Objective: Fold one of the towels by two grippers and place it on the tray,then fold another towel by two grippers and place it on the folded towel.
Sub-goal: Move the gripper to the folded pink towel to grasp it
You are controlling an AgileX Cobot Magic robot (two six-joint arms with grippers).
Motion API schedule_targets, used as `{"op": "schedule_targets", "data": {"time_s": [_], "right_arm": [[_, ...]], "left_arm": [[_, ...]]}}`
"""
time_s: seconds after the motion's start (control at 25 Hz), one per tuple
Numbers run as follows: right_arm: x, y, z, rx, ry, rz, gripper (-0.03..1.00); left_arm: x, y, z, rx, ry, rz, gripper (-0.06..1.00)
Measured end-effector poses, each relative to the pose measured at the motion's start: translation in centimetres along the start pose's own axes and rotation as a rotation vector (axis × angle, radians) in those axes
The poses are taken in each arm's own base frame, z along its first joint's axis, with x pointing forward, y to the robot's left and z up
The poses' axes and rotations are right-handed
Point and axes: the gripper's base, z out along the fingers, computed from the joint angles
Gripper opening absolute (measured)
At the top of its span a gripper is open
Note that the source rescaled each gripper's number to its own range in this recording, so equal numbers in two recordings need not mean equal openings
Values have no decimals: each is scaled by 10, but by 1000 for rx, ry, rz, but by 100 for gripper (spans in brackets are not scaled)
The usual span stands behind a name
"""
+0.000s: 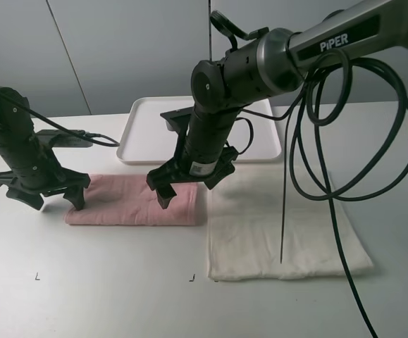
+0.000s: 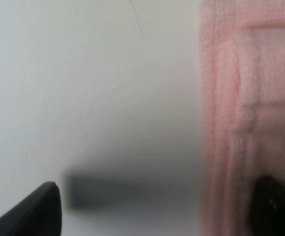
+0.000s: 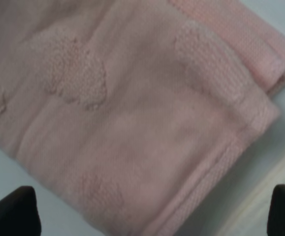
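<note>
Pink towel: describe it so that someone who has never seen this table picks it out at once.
On the white table, find the white tray at the back. Just in front of its left half lies the pink towel, folded into a long strip. The white towel beside it on the right is larger and pale; this one alone is pink.

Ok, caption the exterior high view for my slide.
Left gripper and right gripper, open, at opposite ends of the folded pink towel; white towel and tray nearby.
</note>
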Motion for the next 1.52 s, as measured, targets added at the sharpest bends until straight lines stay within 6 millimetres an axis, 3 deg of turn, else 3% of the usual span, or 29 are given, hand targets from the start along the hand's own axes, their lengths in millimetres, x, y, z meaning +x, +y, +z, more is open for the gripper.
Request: {"op": "schedule_targets", "data": {"time_s": [0.4,0.64,1.4,1.52], "right_arm": [[-9,1,18,-22,19,24,99],[-10,3,29,-49,40,36,88],[-9,-1,34,19,51,15,87],[-8,5,36,22,45,-4,76]], "left_arm": [[0,0,0,-3,1,5,98],[0,0,0,-5,1,6,98],[0,1,0,-7,1,9,98],[0,1,0,-7,1,9,98]]}}
